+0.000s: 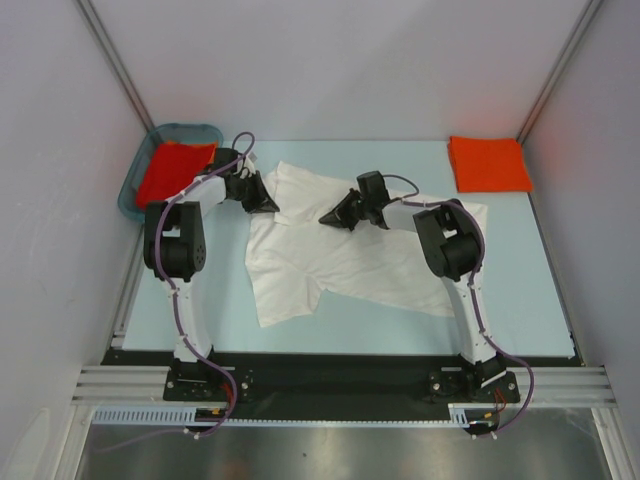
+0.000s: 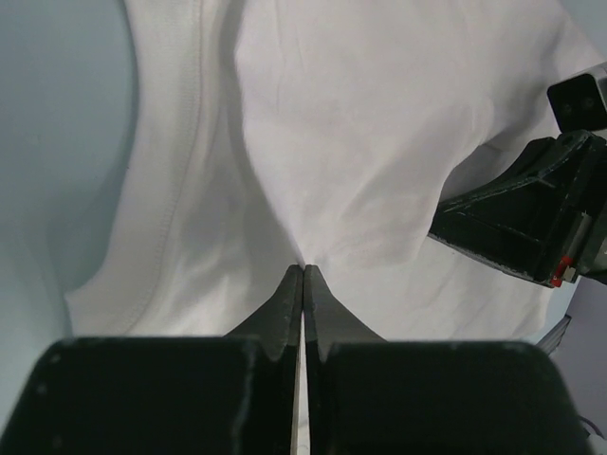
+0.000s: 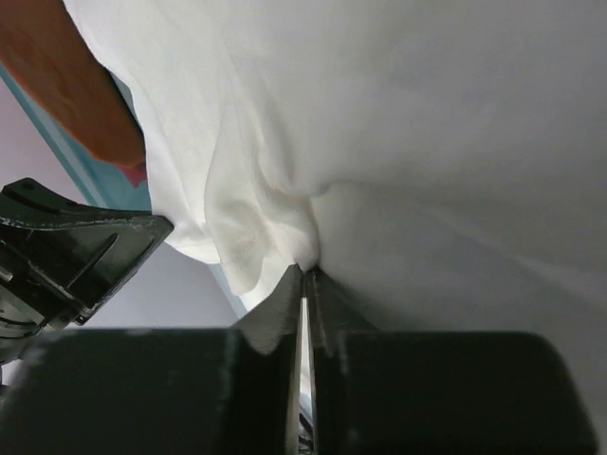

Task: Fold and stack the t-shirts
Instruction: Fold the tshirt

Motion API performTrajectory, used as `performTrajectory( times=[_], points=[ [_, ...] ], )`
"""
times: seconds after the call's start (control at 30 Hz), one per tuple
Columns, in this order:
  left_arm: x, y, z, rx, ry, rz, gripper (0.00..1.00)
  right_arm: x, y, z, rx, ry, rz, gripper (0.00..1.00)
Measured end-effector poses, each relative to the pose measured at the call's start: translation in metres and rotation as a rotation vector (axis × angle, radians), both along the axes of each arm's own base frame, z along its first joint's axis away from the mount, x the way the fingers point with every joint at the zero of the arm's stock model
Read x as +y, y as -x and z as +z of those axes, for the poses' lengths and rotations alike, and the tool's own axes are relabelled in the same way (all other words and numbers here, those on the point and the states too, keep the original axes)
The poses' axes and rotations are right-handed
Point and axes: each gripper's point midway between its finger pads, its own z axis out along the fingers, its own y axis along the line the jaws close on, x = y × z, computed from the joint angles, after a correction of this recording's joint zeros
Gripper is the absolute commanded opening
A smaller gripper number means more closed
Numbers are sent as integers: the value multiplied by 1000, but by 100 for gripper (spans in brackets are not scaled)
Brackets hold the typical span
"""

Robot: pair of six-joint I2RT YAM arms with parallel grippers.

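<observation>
A white t-shirt (image 1: 345,262) lies spread and rumpled on the pale blue table, plain side up. My left gripper (image 1: 268,205) is shut on the shirt's far left part; in the left wrist view the gripper (image 2: 303,268) pinches white cloth (image 2: 360,142). My right gripper (image 1: 327,217) is shut on the shirt's upper middle; in the right wrist view the gripper (image 3: 306,270) pinches a bunched fold (image 3: 247,227). A folded orange-red t-shirt (image 1: 488,163) lies at the far right. Another orange-red t-shirt (image 1: 172,168) sits in the basket.
A teal plastic basket (image 1: 128,195) stands at the table's far left corner. Grey walls close in the table at the back and sides. The arm bases stand on a black rail (image 1: 330,380) at the near edge.
</observation>
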Motion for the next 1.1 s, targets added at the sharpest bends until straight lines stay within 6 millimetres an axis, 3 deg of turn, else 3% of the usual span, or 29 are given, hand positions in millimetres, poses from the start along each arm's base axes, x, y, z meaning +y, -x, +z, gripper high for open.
performTrajectory(
  times=[0.27,0.6,0.87,1.1],
  points=[
    [4,3,7,6,-4,11,0,-2,-6,8,5,0,27,0],
    [9,17,64,-94,2,35,0,-22,4,14,56,-5,132,0],
    [11,39,40,-21,2,49,0,-20,19,12,94,-10,182,0],
    [14,45,31,0,-13,60,0,-15,28,16,108,-17,210,0]
  ],
)
